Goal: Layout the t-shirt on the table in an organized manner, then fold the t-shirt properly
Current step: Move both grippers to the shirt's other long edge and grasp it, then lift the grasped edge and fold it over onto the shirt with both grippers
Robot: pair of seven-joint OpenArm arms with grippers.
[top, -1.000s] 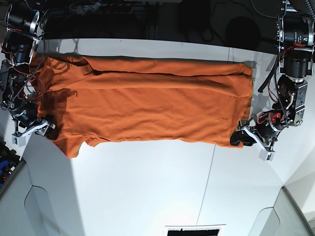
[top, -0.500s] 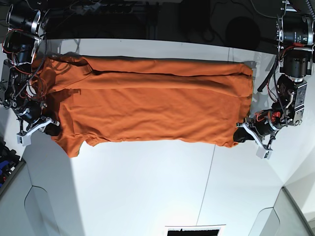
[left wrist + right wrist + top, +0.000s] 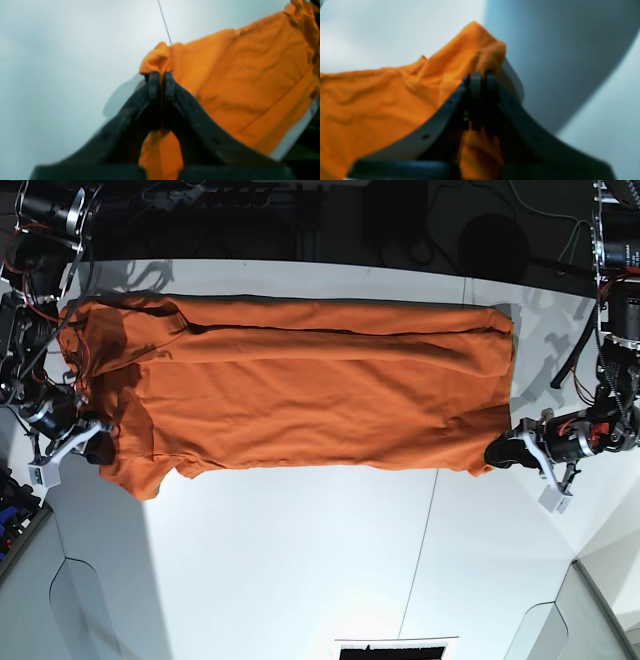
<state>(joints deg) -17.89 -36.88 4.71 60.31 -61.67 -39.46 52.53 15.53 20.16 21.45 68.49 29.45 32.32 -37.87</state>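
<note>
Both pincers are clenched on the t-shirt [image 3: 300, 385]: left gripper [image 3: 161, 73] pinches its near hem corner, right gripper [image 3: 481, 75] a near sleeve-side corner. Orange cloth lies stretched lengthwise across the far half of the white table [image 3: 300, 580], its far edge folded over. Since a second ago, both pincers have closed and drawn outward, tautening the near edge.

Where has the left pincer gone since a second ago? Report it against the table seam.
Yes. The left pincer, shut on the shirt, has shifted slightly outward, away from the seam, toward the table end.
</note>
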